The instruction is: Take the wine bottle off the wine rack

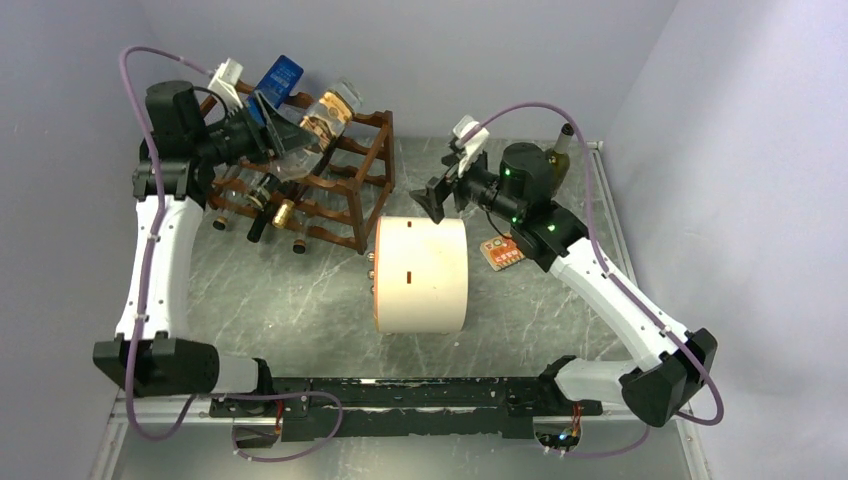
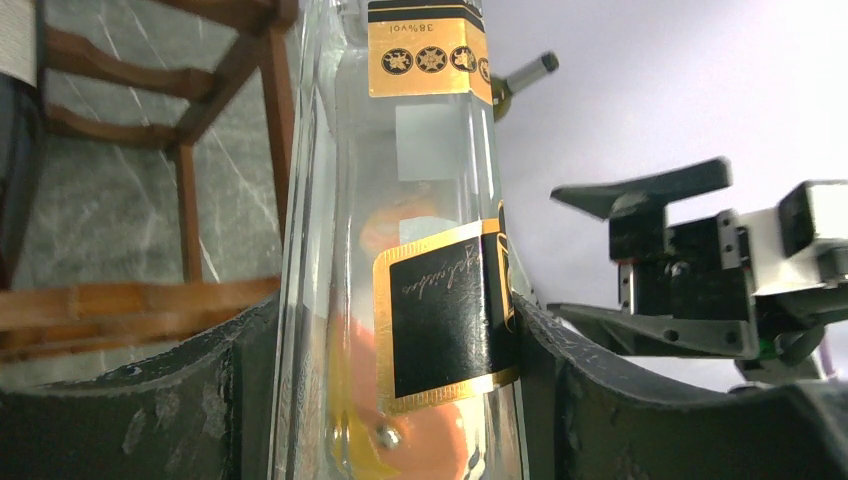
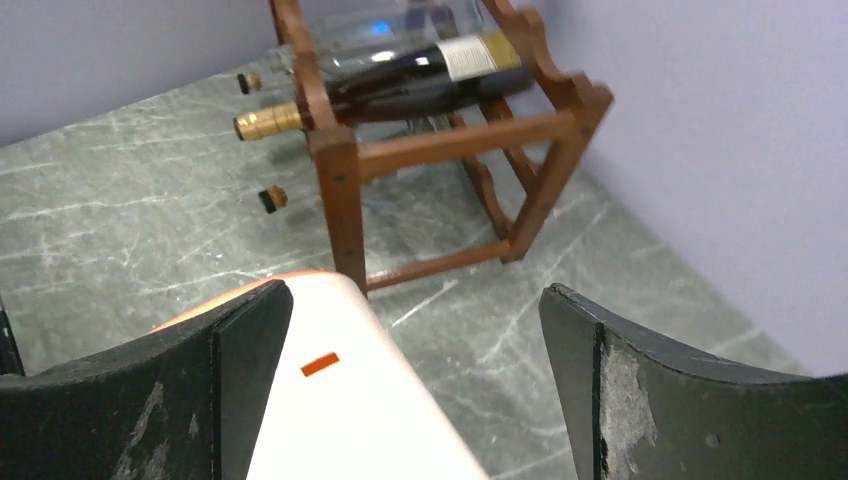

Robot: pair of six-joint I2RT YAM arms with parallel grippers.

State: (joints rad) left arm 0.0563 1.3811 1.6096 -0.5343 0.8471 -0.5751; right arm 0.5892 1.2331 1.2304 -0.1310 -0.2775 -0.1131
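The reddish-brown wine rack [image 1: 345,190] stands at the back left; it also shows in the right wrist view [image 3: 340,170]. My left gripper [image 1: 283,142] is shut on a clear wine bottle [image 1: 320,122] with a black and gold label, held tilted over the rack's top tier. In the left wrist view the bottle [image 2: 400,250] fills the gap between both fingers [image 2: 150,410]. Whether it still touches the rack I cannot tell. My right gripper [image 1: 436,200] is open and empty, above the cream cylinder [image 1: 422,275].
A dark bottle lies on the rack's top tier, its neck [image 1: 268,215] pointing left. A blue box [image 1: 281,75] lies on top of the rack. A small orange board [image 1: 502,251] lies right of the cylinder. Another bottle [image 1: 562,150] stands at the back right.
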